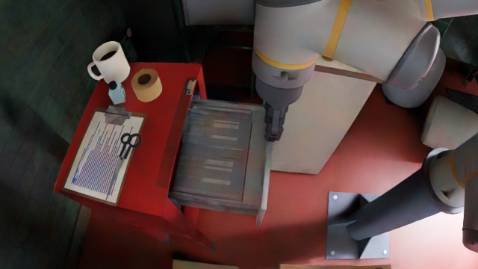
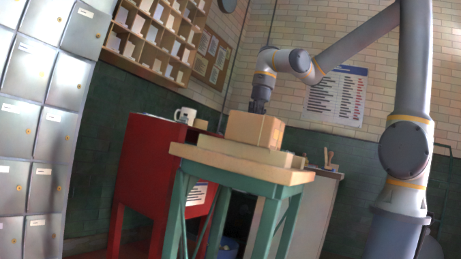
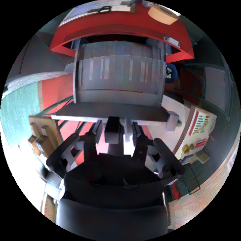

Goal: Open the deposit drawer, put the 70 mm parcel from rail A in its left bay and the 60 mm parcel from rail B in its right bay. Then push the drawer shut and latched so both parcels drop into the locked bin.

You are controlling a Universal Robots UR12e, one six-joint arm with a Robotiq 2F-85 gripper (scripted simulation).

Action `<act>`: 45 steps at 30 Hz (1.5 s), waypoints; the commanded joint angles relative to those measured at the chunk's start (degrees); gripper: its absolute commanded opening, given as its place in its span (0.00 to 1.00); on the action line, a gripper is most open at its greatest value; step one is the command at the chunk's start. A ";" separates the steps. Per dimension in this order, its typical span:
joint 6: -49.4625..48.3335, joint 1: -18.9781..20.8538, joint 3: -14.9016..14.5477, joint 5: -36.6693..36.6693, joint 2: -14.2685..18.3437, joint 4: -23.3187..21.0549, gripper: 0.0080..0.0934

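The drawer's short black handle block lies between my open fingers, standing out from the front plate of the grey deposit drawer, which stands pulled out of the red cabinet. My gripper is open and holds nothing; it hangs over the handle near the drawer's far end. The drawer's two bays show only their slatted floors. A brown parcel sits on a wooden rail on the green stand. Further parcels show at the left edge of the wrist camera.
A white mug, a small bottle, a tape roll and a clipboard with scissors sit on the cabinet top. A tall white cabinet stands right of the drawer. The arm's base plate is bolted to the floor.
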 commanded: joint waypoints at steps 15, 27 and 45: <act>0.00 0.00 -0.41 0.00 -0.44 0.76 0.59; 0.00 0.00 -1.32 0.00 -1.45 2.69 0.59; 0.00 0.00 -3.01 0.00 -3.07 6.02 0.59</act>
